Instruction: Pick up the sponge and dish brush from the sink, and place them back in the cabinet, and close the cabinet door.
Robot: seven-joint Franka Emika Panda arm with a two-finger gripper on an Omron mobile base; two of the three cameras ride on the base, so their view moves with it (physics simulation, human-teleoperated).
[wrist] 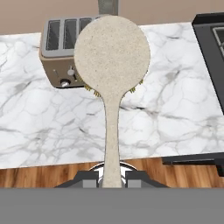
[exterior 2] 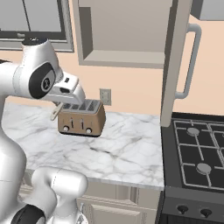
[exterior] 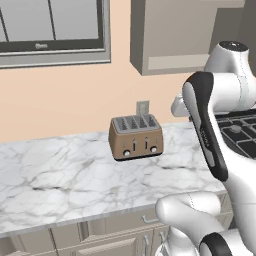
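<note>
My gripper (wrist: 112, 177) is shut on the thin pale handle of the dish brush (wrist: 112, 52), whose round cream-tan head points out over the marble counter. In the right base view the gripper (exterior 2: 59, 105) hangs just left of the toaster, with a tan piece of the dish brush (exterior 2: 55, 113) poking out below the hand. The grey-taupe cabinet (exterior 2: 122, 39) hangs on the wall above, its inside showing. Its cabinet door (exterior 2: 175, 65) stands swung open to the right, bar handle (exterior 2: 190, 61) facing out. The cabinet (exterior: 170, 35) also appears in the left base view. The sponge and the sink are out of view.
A brown four-slot toaster (exterior: 136, 137) (exterior 2: 82, 119) (wrist: 61, 48) stands at the back of the marble counter (exterior: 60, 175). A black stove (exterior 2: 194, 153) (wrist: 214, 52) adjoins the counter on the right. A window (exterior: 50, 25) is up on the left, and beige base units run under the counter.
</note>
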